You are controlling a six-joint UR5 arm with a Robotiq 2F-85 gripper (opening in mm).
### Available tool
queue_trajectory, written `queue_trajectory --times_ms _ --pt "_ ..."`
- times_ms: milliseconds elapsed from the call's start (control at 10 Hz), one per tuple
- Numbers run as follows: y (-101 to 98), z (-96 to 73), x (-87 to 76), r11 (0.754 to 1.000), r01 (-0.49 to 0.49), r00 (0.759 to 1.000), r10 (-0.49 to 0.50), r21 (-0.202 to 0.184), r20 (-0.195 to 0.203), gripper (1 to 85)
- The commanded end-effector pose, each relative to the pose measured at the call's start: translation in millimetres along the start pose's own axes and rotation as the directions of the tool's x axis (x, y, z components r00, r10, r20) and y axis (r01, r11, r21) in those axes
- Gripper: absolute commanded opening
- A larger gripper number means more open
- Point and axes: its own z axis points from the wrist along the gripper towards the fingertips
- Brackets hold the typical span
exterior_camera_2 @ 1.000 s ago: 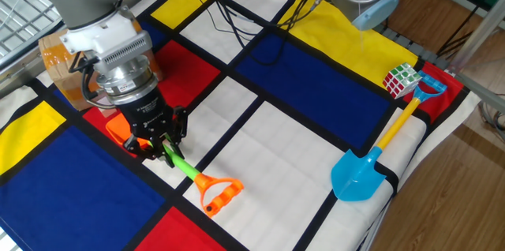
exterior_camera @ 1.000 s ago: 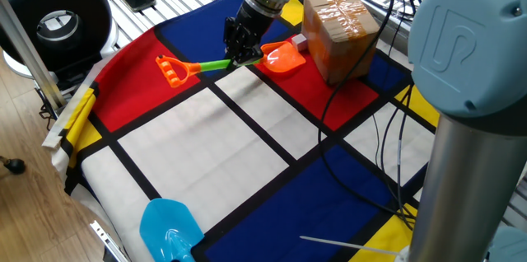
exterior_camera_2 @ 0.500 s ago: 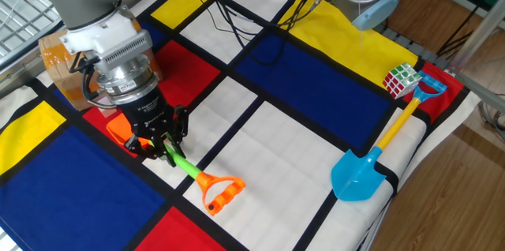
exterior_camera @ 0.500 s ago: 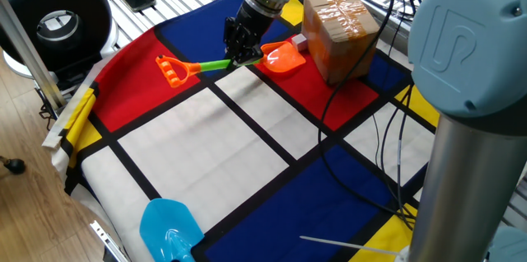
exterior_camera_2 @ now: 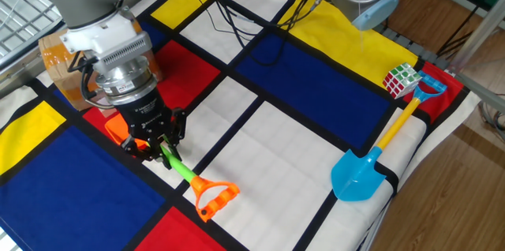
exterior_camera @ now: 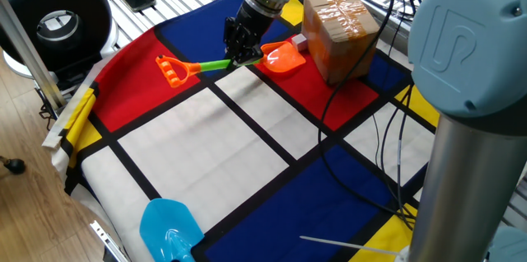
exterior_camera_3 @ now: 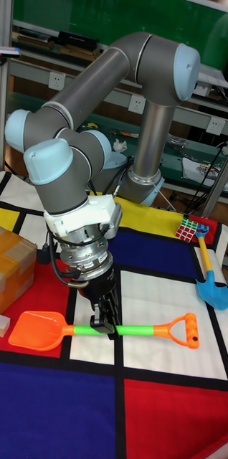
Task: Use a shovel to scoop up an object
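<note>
Since a moment ago the shovel's point(exterior_camera_2: 183, 174) orange loop has swung a little toward the near edge in the other fixed view, the green shaft turning slightly with it; from the opposite side the shift hardly shows. The hand point(exterior_camera_3: 104, 323) is closed narrow on the green shaft, close behind the blade, pointing down at a slant. The shovel is held above the checked cloth of the worktop point(exterior_camera: 247, 147), its orange blade over the red patch and its loop out over the white. The cube point(exterior_camera_3: 0, 325) sits on the red patch just beside the blade's outer edge, against the foot of the box point(exterior_camera_3: 6, 267). A blue shovel point(exterior_camera_2: 379, 156) and a puzzle cube point(exterior_camera_2: 401, 80) lie close together, near the far corner.
</note>
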Motion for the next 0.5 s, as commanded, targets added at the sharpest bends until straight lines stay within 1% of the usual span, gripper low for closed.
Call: queue_trajectory --times_ms 0,100,200,400 --pt "-1.5 -2.1 -1.4 1.0 0.007 1.0 -0.007 0.003 0.007 1.0" --pt "0.3 -2.1 -3.6 1.0 0.014 1.0 -0.014 -0.004 0.016 1.0" --pt "1.4 -3.0 -1.2 1.0 0.017 1.0 -0.017 -0.008 0.015 1.0" --pt "4.1 -4.7 9.9 0.999 0.034 0.999 -0.034 -0.018 0.001 1.0"
